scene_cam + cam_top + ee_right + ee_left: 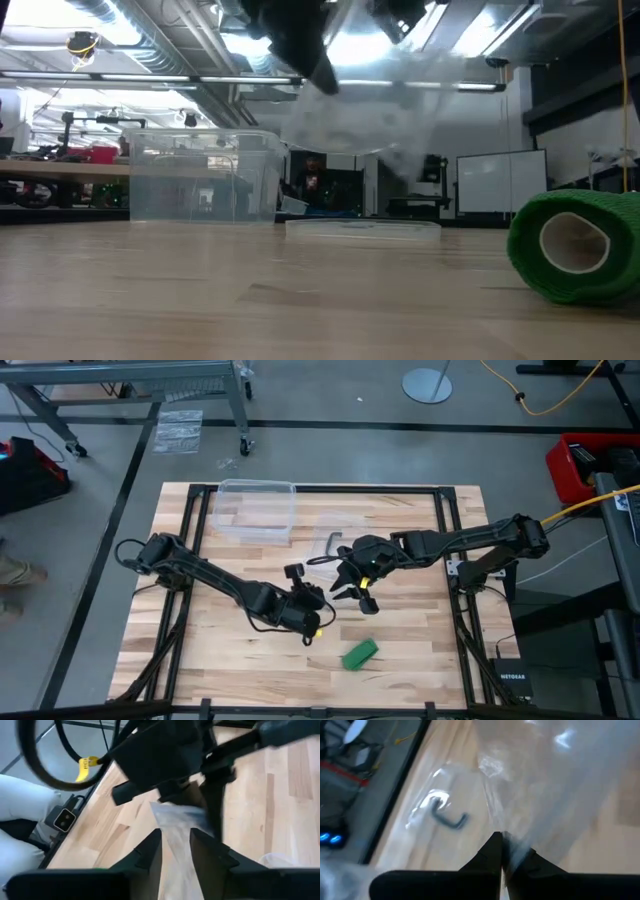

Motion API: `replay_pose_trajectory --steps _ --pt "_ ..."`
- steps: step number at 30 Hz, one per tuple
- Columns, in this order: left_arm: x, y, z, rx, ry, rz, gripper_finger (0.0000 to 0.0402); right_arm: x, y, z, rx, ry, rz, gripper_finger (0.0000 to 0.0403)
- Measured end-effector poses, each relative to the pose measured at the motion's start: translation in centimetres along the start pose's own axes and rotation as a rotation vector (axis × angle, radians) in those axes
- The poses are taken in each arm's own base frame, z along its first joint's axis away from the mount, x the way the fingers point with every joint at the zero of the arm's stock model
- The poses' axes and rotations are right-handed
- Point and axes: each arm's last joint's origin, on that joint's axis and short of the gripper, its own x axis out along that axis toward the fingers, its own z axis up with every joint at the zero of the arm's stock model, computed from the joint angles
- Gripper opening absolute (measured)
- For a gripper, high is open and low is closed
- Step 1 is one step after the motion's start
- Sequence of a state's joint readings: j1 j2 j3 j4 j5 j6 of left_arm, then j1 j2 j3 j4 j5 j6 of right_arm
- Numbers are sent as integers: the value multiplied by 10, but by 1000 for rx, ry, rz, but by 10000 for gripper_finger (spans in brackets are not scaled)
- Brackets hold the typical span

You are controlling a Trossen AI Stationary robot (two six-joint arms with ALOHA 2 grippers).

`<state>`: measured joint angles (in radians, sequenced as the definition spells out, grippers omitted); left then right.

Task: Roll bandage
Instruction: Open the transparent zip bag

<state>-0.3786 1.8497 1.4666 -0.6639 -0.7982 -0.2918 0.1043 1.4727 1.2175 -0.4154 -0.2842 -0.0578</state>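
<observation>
Wooden slatted counter (420,640) under workshop lights, with a clear tub (255,510) at the far side and a small bent hex key (333,541) near the middle. Bandage (360,653) already wound into a compact green roll, lying on its side near the front edge, apart from both arms and touched by neither.

Both arms meeting over the middle, clear plastic bag (400,110) lifted off the wood between them. Left end effector (501,851) closed tight, film pinched at the fingertips. Right end effector (175,837) just beside it, fingers a little apart, with a strip of the same film running through the gap; no firm clamp to be seen there.

Probably the step in hand: passing the bag from the right gripper to the left, perhaps to put it away in the clear tub, though impossible to be sure.

To do it well:
- Keep the left pinch steady and near the bag's edge, not mid-sheet.
- Open the right side fully to let go, so that the left can carry the bag away.
- Separate slowly; thin film likely to slip or cling.
- Avoid sweeping low over the roll. Being soft and round, liable to trundle off towards the counter's edge if nudged.
- Watch for finger collision, given how close together.
</observation>
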Motion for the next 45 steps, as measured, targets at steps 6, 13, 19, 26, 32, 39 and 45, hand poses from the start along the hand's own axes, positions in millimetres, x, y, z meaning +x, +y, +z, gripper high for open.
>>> replay_pose_trajectory --steps 6,13,19,26,32,39,45 --pt "-8 14 -10 -45 59 125 0 -7 1 1 -3 -6 -28 112" --pt "-22 38 -16 -144 1 363 0 -10 2 -5 30 57 -54 112" --pt "-28 56 -26 -123 53 451 0 -13 3 -16 149 172 -56 113" --pt "-51 96 -24 -114 77 462 0 -44 12 -14 142 137 -56 113" --pt "-86 144 -29 -193 83 423 0 -104 27 -12 105 -2 -138 113" --pt "-105 164 -77 -289 104 326 0 -144 38 -55 198 -111 -233 113" --pt "-89 143 -126 -469 24 169 0 -135 39 -110 329 -268 -205 113"
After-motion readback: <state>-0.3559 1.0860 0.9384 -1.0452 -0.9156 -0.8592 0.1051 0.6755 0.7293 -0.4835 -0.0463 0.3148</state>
